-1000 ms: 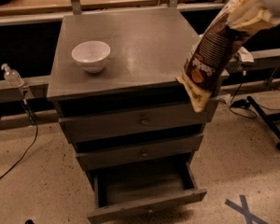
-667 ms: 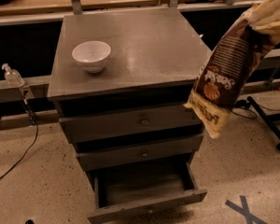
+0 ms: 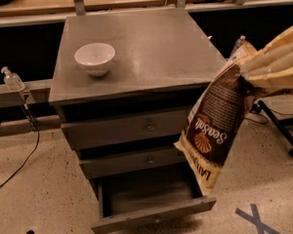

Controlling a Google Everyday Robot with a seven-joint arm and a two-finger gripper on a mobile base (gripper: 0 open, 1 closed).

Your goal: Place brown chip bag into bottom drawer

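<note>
The gripper (image 3: 249,68) at the right edge is clamped on the top of the brown chip bag (image 3: 215,130) — it hangs slantwise beside the cabinet (image 3: 136,38), lower end over the right corner of the open bottom drawer (image 3: 151,217).

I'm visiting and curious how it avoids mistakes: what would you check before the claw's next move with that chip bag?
1. Claw at the right edge grips the brown chip bag by its upper end: ok.
2. Bottom drawer pulled out: ok.
3. Bag above the drawer's opening: not ok, it hangs tilted by the right front corner of the cabinet.
4. Middle drawer not jutting over the opening: ok.
5. White bowl out of the way on the cabinet top: ok.
6. Bag fits the drawer lengthwise: cannot tell.
</note>
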